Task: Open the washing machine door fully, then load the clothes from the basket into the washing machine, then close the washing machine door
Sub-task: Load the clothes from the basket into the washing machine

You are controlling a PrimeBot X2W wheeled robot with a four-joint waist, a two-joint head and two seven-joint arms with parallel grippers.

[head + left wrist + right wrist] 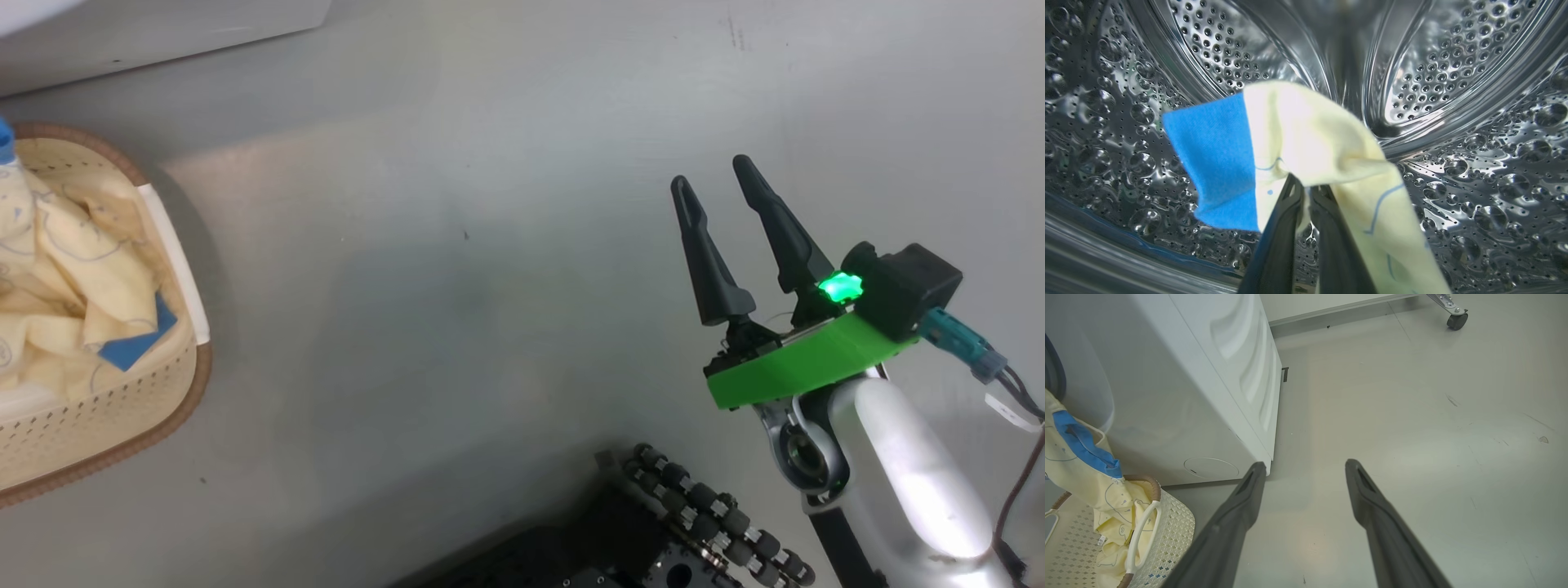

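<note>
In the left wrist view my left gripper [1306, 190] is inside the shiny perforated drum [1453, 61] of the washing machine, shut on a cream-yellow garment with a blue patch [1306, 130]. More clothes [82, 269] lie in the cream basket [192, 384] at the left of the head view. My right gripper [710, 174] hangs open over bare floor, well to the right of the basket. In the right wrist view the right gripper [1304, 464] is open and empty. The basket [1175, 531] stands by the white washing machine [1180, 396], with clothes [1094, 477] trailing up out of it. The door is out of view.
The washer's white lower edge [163, 33] crosses the top left of the head view. My dark wheeled base [694, 523] sits at the bottom. A caster wheel [1455, 320] stands far off. Grey floor [1412, 416] stretches wide beside the machine.
</note>
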